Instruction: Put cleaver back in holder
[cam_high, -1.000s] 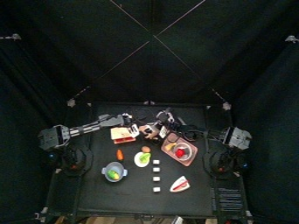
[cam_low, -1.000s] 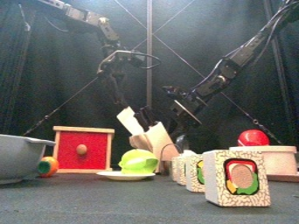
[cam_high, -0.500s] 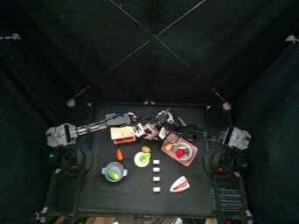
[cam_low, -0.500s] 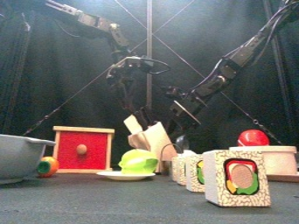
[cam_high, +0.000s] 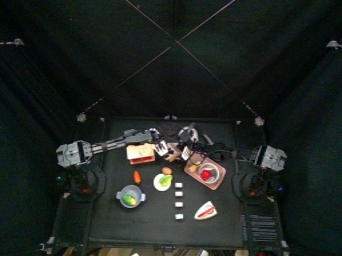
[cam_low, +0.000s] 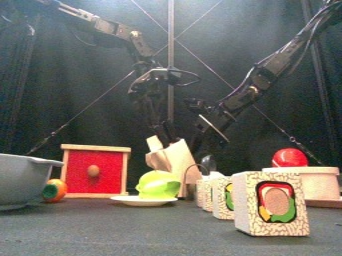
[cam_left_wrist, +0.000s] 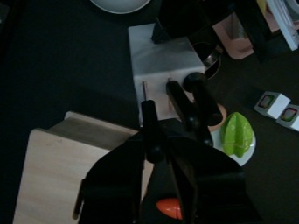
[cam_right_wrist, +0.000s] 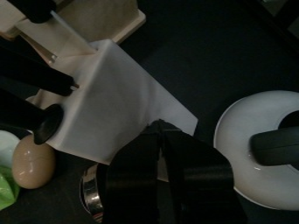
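Observation:
The cleaver (cam_low: 167, 155), with a white blade and a black handle, is in a slot of the holder (cam_low: 96, 170), a pale knife block. My right gripper (cam_low: 211, 128) reaches down from the right and is shut on the holder's edge; the right wrist view shows the holder running into its jaws. My left gripper (cam_low: 151, 100) hangs above the cleaver, its jaws apart and holding nothing. In the left wrist view the holder and a drawer box lie below it. From above, the cleaver (cam_high: 171, 150) is in the holder (cam_high: 138, 152).
A grey bowl (cam_low: 20, 175) stands at the front left. A green fruit on a plate (cam_low: 158, 184) lies in front of the cleaver. Several white picture blocks (cam_low: 267, 205) stand front right. A red ball (cam_low: 289, 158) sits on a tray at the right.
My left gripper has drifted right over the cleaver and its jaws have spread. The cleaver has shifted slightly right. The right gripper keeps its hold.

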